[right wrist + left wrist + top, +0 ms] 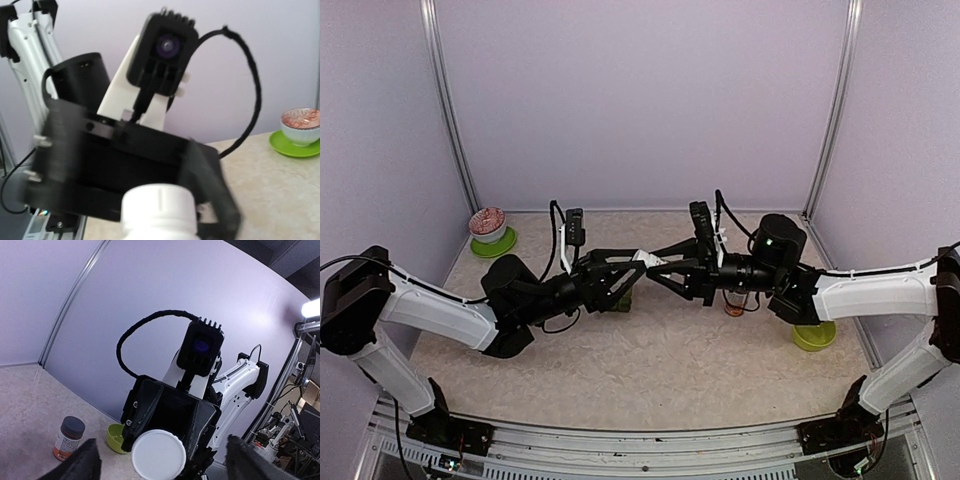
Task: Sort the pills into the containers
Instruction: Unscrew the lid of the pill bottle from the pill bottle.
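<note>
A white pill bottle (pixel 643 257) is held level above the table's middle, between the two grippers. My right gripper (pixel 658 268) is shut on it. In the left wrist view its round white cap (pixel 158 456) faces the camera between the right gripper's black fingers (pixel 145 410). My left gripper (pixel 632 266) is open, with its fingers (pixel 86 462) spread wide on either side of the cap. The cap (pixel 157 207) also shows in the right wrist view. The dark green containers (pixel 620 301) lie on the table under the left gripper and are mostly hidden. No loose pills show.
An orange-labelled bottle (pixel 735 304) with a dark cap stands under the right arm and also shows in the left wrist view (pixel 68 438). A lime-green bowl (pixel 814 336) sits at the right. A white bowl on a green saucer (pixel 490 230) is at the back left.
</note>
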`<state>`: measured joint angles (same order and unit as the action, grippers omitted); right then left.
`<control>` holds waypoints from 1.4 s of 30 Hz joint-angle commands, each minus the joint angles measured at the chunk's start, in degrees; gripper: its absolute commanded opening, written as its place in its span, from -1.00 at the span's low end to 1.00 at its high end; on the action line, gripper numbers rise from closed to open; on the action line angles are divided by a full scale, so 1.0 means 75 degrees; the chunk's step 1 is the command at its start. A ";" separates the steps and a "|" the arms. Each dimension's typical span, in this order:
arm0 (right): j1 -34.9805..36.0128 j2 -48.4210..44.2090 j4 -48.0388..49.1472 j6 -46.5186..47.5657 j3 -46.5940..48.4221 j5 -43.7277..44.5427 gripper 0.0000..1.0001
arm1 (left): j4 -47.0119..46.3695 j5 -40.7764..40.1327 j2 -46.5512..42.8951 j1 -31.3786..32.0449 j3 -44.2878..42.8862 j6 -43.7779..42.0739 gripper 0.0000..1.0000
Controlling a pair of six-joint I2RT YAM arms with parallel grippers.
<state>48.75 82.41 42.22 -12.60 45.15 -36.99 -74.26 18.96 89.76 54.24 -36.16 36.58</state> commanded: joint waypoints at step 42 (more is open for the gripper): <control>0.0446 -0.0150 -0.0485 -0.0182 0.0003 0.1651 -0.52 | -0.0960 0.0969 0.0130 -0.0007 0.0102 -0.0516 0.55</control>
<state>53.17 83.61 39.83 -15.18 45.19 -28.62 -79.44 25.06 91.81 53.95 -36.73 32.75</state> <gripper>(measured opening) 0.336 0.777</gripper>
